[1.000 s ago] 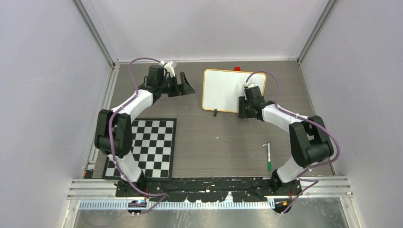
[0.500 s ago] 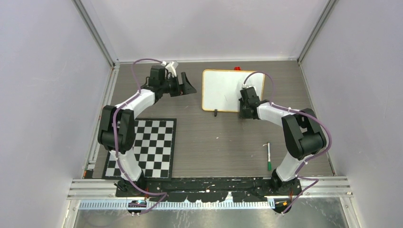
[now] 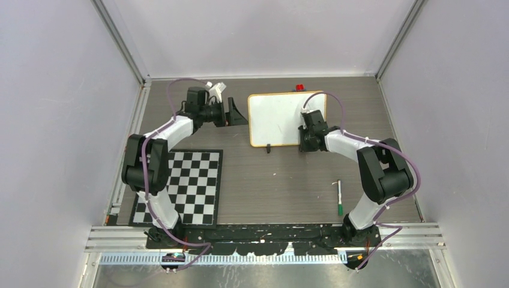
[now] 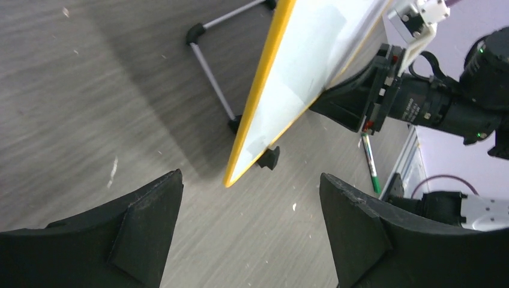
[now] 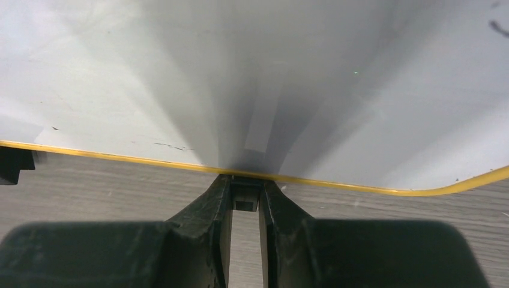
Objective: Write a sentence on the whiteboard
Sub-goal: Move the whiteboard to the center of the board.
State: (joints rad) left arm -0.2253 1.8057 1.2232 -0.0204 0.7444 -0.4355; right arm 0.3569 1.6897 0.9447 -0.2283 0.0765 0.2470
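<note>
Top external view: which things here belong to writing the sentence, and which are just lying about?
Belongs to the job:
- whiteboard, gripped at its lower edge by the right gripper
- green marker, lying unheld
- left gripper, open beside the whiteboard

Lying about:
- checkerboard mat
- small red object behind the whiteboard

Left gripper (image 4: 250, 177), black jaws spread, before the tilted yellow-framed white board (image 4: 300, 72); right gripper (image 4: 337, 102) clamps its lower edge; green-tipped marker pen (image 4: 370, 161) on grey wood-grain table (image 4: 90, 90).
</note>
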